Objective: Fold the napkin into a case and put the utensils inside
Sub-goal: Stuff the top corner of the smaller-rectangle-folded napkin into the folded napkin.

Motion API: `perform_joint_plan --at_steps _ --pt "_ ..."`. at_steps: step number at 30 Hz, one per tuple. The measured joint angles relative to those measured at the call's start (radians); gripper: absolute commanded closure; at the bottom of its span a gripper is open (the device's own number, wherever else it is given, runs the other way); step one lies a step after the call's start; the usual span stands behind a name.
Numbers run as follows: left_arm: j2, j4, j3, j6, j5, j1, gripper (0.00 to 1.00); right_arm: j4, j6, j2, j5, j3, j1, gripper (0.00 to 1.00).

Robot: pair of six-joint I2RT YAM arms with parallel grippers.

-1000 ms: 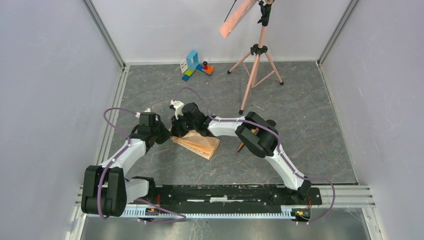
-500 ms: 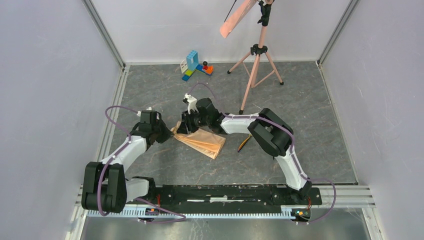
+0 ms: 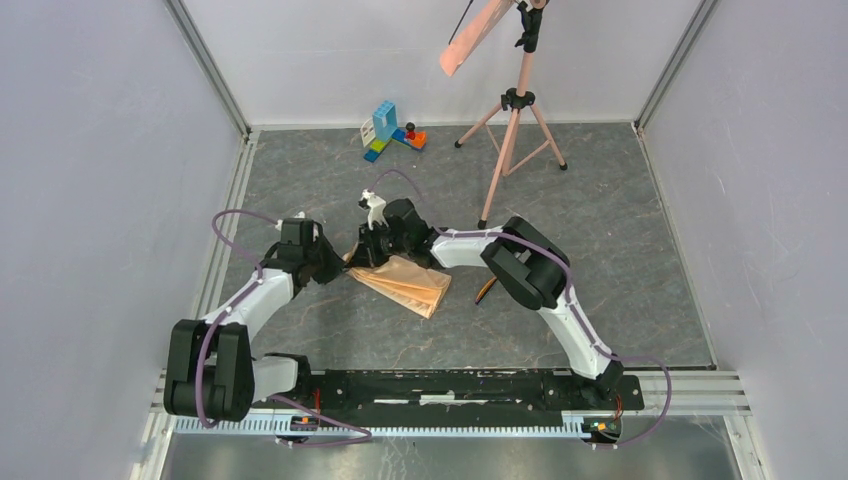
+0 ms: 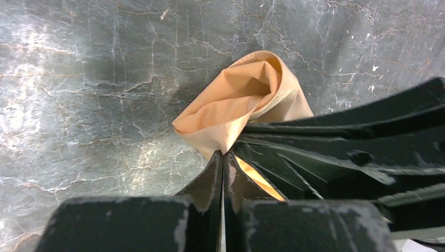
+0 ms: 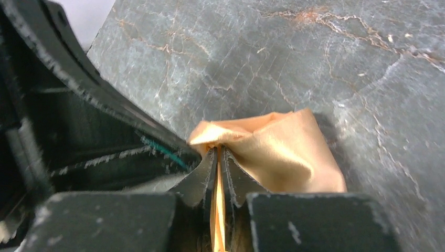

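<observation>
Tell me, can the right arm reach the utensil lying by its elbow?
Probably not yet: the right gripper is shut on the napkin, and the utensil lies tucked beside its own elbow.

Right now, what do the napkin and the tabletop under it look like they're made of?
The napkin looks like woven cloth, peach-tan with a slight sheen: fine weave lines show and it bunches in soft folds. The tabletop looks hard and glossy, dark grey with pale veins and cracks, like marble. Whether it is real stone or a printed sheet, I cannot tell.
</observation>
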Motion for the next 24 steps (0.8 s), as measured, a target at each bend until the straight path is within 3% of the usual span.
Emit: perform_joint_plan --at_steps 7,12,15,24 --pt "0.106 0.032 0.024 -0.002 0.029 0.008 0.96 0.025 0.028 0.097 0.043 0.076 0.021 0.91" --pt "0.126 0.033 0.031 -0.002 0.047 0.008 0.69 0.092 0.065 0.089 0.040 0.029 0.006 0.85" --pt "0.103 0.018 0.032 -0.004 0.075 0.006 0.59 0.108 0.077 0.050 0.029 -0.030 -0.005 0.83" --pt "-0.074 -0.051 0.037 -0.003 0.096 0.045 0.57 0.082 0.082 -0.092 -0.013 -0.116 -0.034 0.77"
